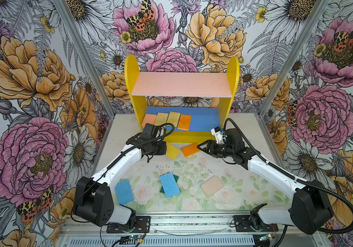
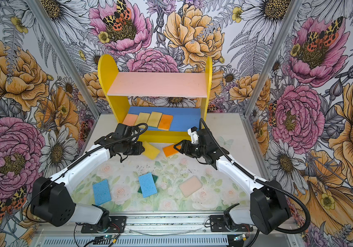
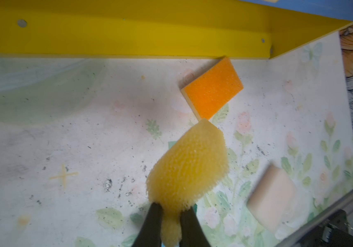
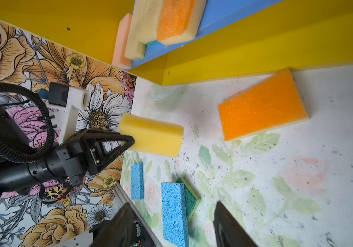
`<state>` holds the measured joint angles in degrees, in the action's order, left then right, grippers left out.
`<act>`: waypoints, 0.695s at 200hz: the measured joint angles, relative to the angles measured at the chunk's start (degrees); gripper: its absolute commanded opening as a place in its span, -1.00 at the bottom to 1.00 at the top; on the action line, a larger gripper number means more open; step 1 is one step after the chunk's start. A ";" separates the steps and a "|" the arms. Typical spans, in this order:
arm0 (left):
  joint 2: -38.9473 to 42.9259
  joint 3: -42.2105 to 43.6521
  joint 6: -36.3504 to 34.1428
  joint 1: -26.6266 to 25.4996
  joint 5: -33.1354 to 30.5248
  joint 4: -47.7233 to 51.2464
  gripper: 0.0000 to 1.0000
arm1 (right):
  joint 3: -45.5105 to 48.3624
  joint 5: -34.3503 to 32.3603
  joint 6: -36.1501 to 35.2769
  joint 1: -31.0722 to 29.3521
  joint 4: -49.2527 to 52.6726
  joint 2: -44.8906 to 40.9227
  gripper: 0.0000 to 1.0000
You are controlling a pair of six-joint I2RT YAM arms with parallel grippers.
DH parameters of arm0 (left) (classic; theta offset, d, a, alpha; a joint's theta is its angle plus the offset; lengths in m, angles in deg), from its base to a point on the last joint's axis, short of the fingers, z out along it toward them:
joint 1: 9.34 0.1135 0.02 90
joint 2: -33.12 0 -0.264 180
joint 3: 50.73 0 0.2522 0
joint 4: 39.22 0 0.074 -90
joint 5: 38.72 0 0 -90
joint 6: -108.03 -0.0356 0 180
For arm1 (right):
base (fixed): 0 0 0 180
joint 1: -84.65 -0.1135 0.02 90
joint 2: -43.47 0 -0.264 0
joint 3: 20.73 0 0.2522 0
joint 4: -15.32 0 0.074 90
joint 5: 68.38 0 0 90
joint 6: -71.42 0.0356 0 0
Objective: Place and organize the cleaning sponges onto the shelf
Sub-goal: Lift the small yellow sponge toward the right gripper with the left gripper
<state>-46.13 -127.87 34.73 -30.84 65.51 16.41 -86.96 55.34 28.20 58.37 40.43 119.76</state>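
Observation:
The shelf (image 1: 131, 70) stands at the back, its pink upper board (image 1: 182, 84) bare. On the blue lower board (image 1: 203, 119) several sponges lie in a row, from peach (image 1: 149, 119) to orange (image 1: 184, 122). My left gripper (image 3: 171, 208) is shut on a corner of a yellow sponge (image 3: 188, 162) (image 1: 172, 150), held well above the table before the shelf. An orange sponge (image 1: 190, 149) lies against the shelf's foot. My right gripper (image 1: 200, 147) hangs open and empty at that sponge's right end.
Nearer the front lie a blue sponge (image 1: 124, 191), a second blue sponge (image 1: 169, 185) resting on a dark green one (image 1: 176, 178), and a peach sponge (image 1: 212, 186). Flowered walls close both sides. A metal rail (image 1: 192, 222) runs along the front edge.

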 measured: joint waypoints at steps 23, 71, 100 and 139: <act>1.95 1.16 1.95 0.02 8.41 -1.18 -0.80 | -1.01 4.61 -4.20 -1.55 1.70 0.00 0.33; 2.64 0.83 2.27 0.02 21.16 -1.03 -0.80 | -8.44 9.18 -17.88 -2.29 10.38 -0.17 0.46; 2.62 -0.13 2.05 0.02 25.49 -0.48 -0.80 | -9.64 9.62 -23.30 -2.29 14.03 -0.13 0.46; 2.43 -1.49 1.11 0.00 30.23 -0.15 -0.80 | -10.99 8.13 -28.92 -2.29 19.67 1.62 0.39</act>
<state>-43.70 -129.36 35.85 -30.84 95.74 16.25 -97.95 63.47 -0.72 56.08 60.10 121.38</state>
